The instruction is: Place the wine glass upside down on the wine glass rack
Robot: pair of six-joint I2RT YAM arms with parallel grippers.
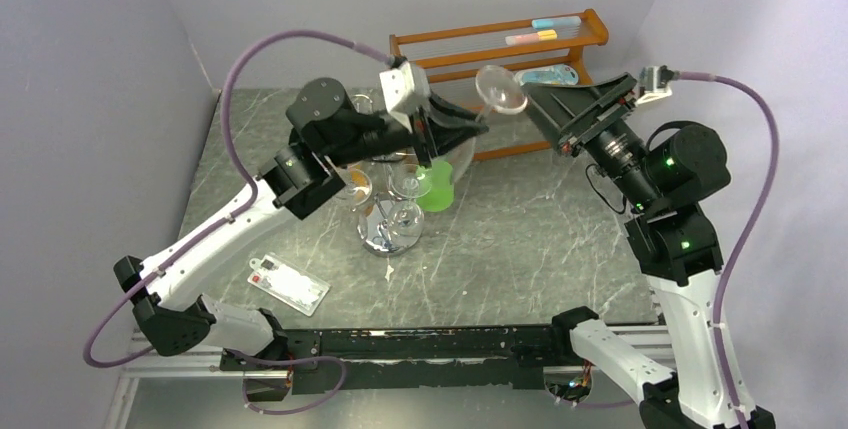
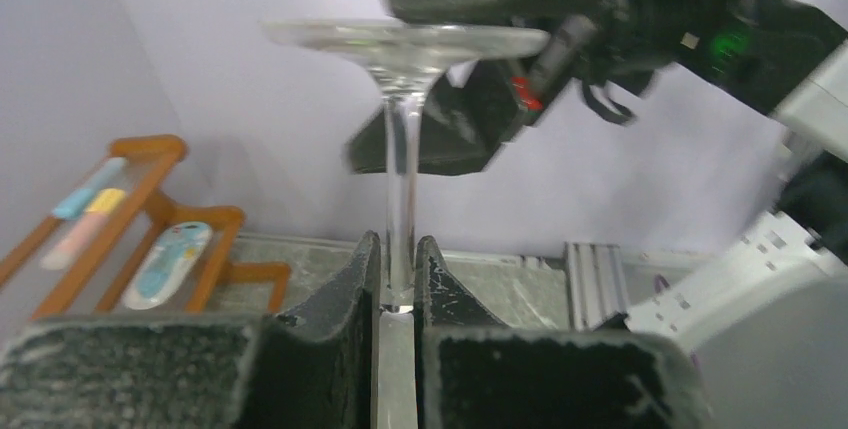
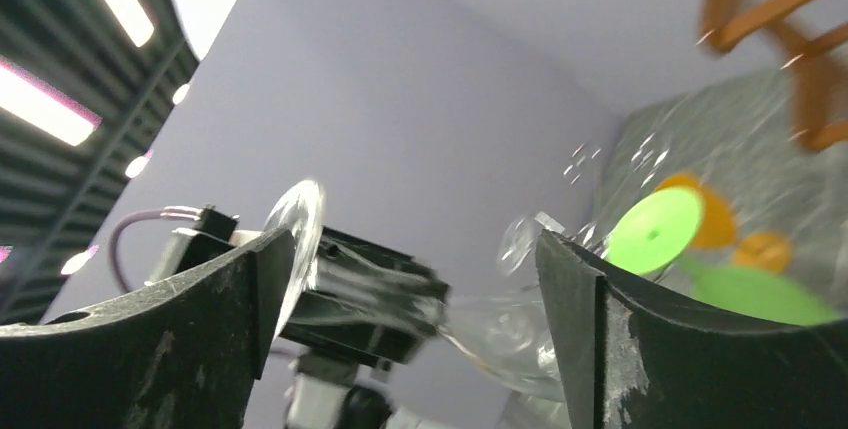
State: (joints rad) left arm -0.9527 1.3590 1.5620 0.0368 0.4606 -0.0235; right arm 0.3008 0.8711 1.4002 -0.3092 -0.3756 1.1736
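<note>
While the left gripper (image 2: 398, 274) pinches the wine glass (image 2: 401, 164) near the wine glass rack (image 1: 392, 227), handover seems done; the spread right gripper (image 3: 415, 259) should retreat.

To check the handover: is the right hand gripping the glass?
No, the right hand stands wide open; only the left hand clamps the glass, by its stem.
</note>
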